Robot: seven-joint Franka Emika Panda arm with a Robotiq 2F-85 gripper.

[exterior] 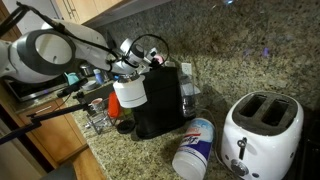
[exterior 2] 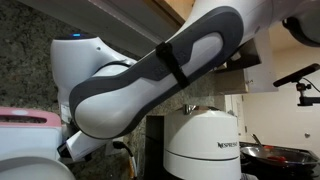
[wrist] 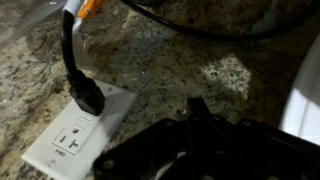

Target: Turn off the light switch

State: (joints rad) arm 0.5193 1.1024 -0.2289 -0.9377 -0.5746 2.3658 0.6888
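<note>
Light switch is not showing clearly in any view. A white outlet plate (wrist: pixel 72 135) is sitting on the granite wall, a black plug (wrist: pixel 86 97) filling its upper socket. Fingers (wrist: pixel 195 118) are hovering clenched beside it, gripping nothing.

on the table (exterior: pixel 140 165) the coffee machine (exterior: pixel 160 100) stands by the wall (exterior: pixel 230 40), the toaster (exterior: pixel 260 130) to its right, a canister (exterior: pixel 195 148) lying in front between them. in the wrist view a plug (wrist: pixel 85 97) sits in the outlet (wrist: pixel 68 142), left of the claw (wrist: pixel 197 112).
</note>
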